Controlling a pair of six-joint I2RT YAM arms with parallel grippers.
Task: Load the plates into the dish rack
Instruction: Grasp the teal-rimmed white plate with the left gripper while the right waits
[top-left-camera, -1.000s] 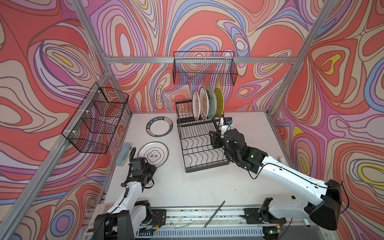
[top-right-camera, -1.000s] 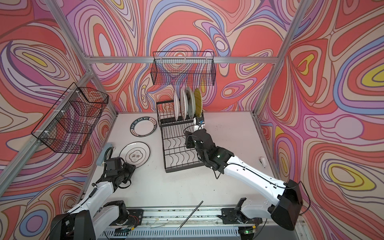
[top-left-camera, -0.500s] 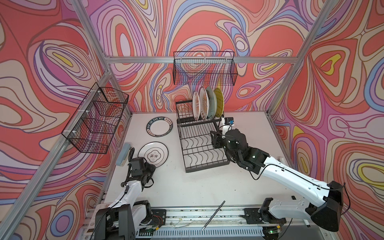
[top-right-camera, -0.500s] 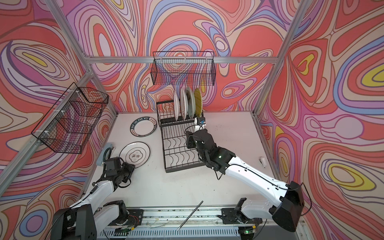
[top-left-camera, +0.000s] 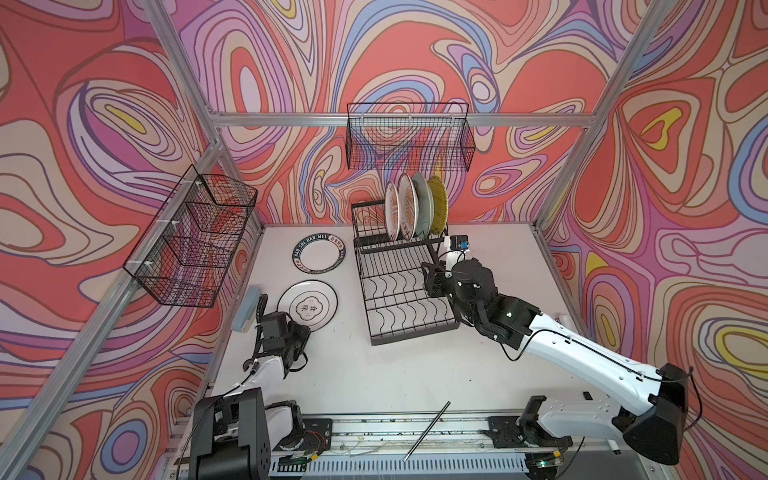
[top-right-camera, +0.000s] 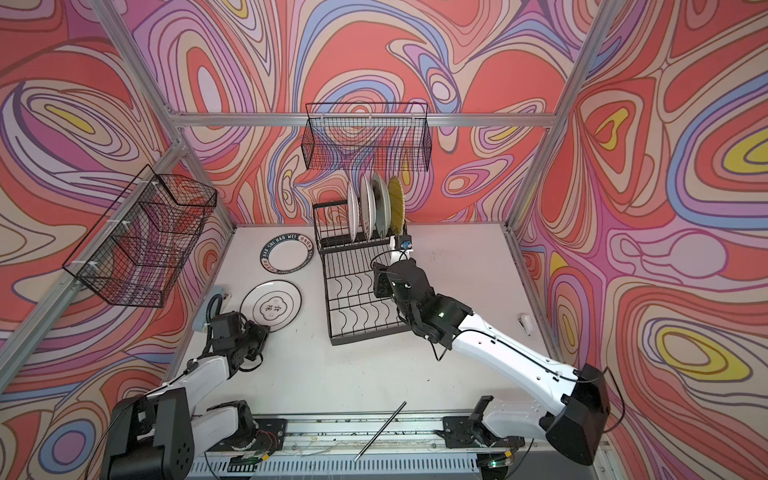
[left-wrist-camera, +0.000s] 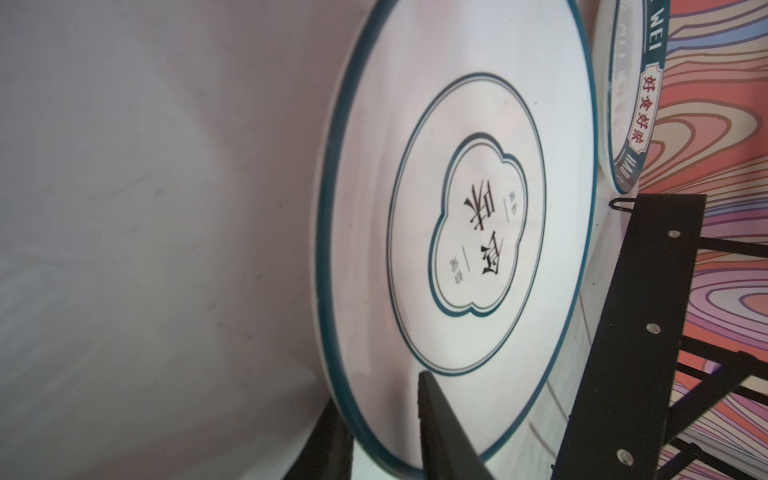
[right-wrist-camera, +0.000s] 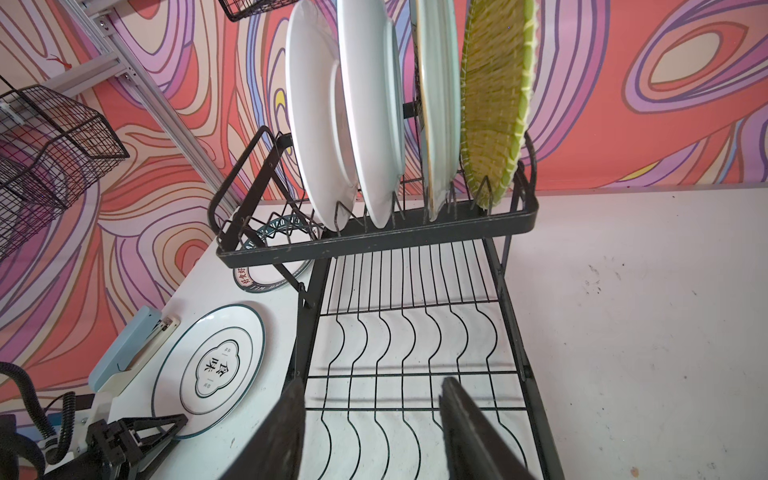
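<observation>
Dark-ringed plate (left-wrist-camera: 457, 232) rim between left fingers (left-wrist-camera: 440, 432), on table (left-wrist-camera: 145, 208)

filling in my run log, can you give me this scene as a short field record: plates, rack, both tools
racked: white plates, pale green plate, yellow plate, upright in the dish rack upper tier
lower tier: no plates
flat on table: lettered-rim plate, ringed plate
left tool: straddling the ringed plate's near rim, grip unclear
right tool: open, empty, over the lower tier
left to load: two plates
</observation>
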